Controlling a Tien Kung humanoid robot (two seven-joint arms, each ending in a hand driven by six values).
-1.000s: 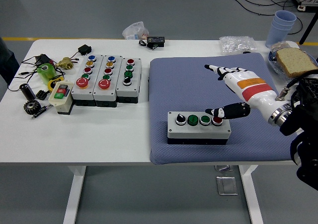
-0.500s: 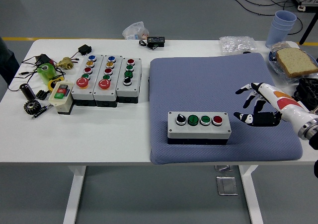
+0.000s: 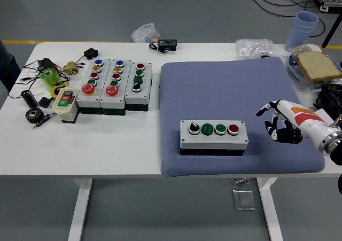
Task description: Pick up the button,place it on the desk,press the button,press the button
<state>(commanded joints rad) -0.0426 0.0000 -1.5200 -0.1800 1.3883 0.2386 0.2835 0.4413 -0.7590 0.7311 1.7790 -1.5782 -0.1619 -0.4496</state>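
On the blue mat (image 3: 224, 86), button box (image 3: 214, 137) sits untouched; right hand (image 3: 282, 124) hovers just right of it, fingers mostly curled in, holding nothing.

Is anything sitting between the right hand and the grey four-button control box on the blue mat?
Nothing visible. The right hand hovers just right of the grey four-button control box, with only bare blue mat between them. The nearest button is the red one.

right robot hand (image 3: 280, 124), fingers mostly curled in
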